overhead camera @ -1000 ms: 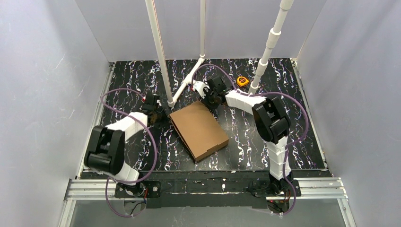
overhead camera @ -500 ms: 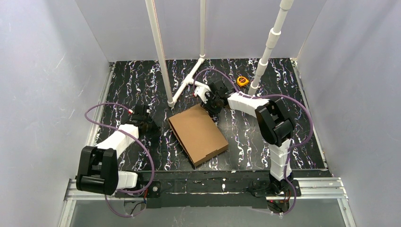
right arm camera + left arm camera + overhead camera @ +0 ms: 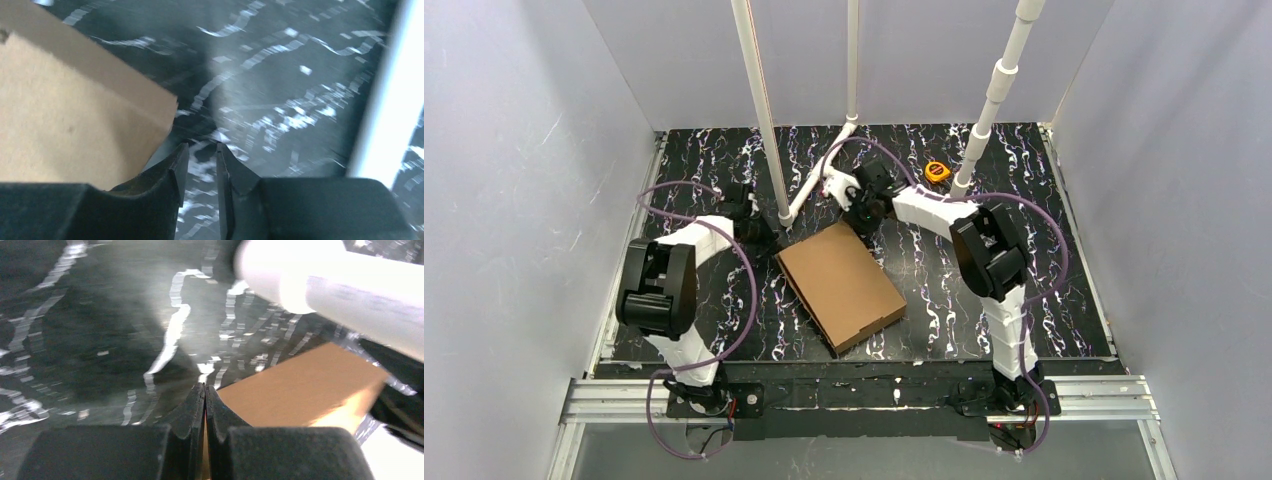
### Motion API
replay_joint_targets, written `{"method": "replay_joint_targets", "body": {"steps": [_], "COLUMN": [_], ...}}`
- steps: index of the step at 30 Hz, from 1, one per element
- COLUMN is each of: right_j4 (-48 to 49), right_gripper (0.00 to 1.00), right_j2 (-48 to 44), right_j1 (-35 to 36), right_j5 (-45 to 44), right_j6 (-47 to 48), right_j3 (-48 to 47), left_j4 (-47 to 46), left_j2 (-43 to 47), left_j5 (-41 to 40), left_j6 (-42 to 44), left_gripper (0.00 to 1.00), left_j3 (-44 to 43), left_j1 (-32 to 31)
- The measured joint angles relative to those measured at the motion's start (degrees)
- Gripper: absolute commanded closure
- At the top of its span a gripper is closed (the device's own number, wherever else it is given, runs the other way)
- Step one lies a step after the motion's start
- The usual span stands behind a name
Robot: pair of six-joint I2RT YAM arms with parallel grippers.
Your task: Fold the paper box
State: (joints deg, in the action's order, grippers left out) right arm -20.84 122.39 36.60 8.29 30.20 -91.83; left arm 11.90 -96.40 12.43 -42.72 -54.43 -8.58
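Here, the paper box (image 3: 842, 285) is seen closed flat in the middle of the table (image 3: 704, 160), the left gripper (image 3: 205, 390) pinched closed and empty at its left corner, the right gripper (image 3: 200, 147) slightly parted and empty at its far corner, so its top should be pressed down evenly.

I see plain brown paper box (image 3: 842, 283), black table (image 3: 924, 300) with white marbling, white pipes (image 3: 761, 110), orange tape measure (image 3: 937, 171), purple cables (image 3: 752, 300).
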Motion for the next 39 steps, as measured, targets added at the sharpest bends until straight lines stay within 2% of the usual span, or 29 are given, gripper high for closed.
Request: {"method": "replay_joint_targets", "body": {"steps": [6,9,13,21,25,31,36,39], "right_j4": [-0.55,-0.44,0.04,1.49,1.53,1.07,0.79,0.44], "right_gripper": [0.64,0.62,0.61,0.59,0.57,0.57,0.57,0.59], "right_j2": [0.55,0.55,0.46,-2.62,-3.93,-4.07,-4.04,-3.72], "right_j1": [4.94,5.79,4.87,-0.04,-0.09,0.28,0.26,0.26], "right_j5": [2.47,1.90,-1.36,-3.72,-3.26,-1.68,-1.29,-0.81], "right_j6": [-1.29,-2.51,-4.13,-4.66,-3.82,-2.14,-1.29,-1.01], "right_j3": [0.00,0.00,0.09,3.82,4.55,4.52,4.52,4.15], "left_j4": [-1.25,0.50,4.74,10.84,13.11,22.77,27.06,26.73], "left_j2": [-0.59,0.09,3.19,21.64,28.85,32.61,38.14,35.80], "left_j5": [2.36,0.83,-4.02,-10.64,-8.74,-7.30,-7.54,-7.41], "left_j6": [0.42,-0.15,-0.85,0.59,0.13,-3.72,-4.87,-4.70], "left_gripper": [1.00,1.00,1.00,1.00,1.00,1.00,1.00,1.00], "left_j3": [-3.04,-3.04,-2.38,1.66,7.82,18.23,20.63,20.61], "left_j1": [-7.13,-7.69,-6.16,3.15,3.02,2.14,1.14,1.05]}}
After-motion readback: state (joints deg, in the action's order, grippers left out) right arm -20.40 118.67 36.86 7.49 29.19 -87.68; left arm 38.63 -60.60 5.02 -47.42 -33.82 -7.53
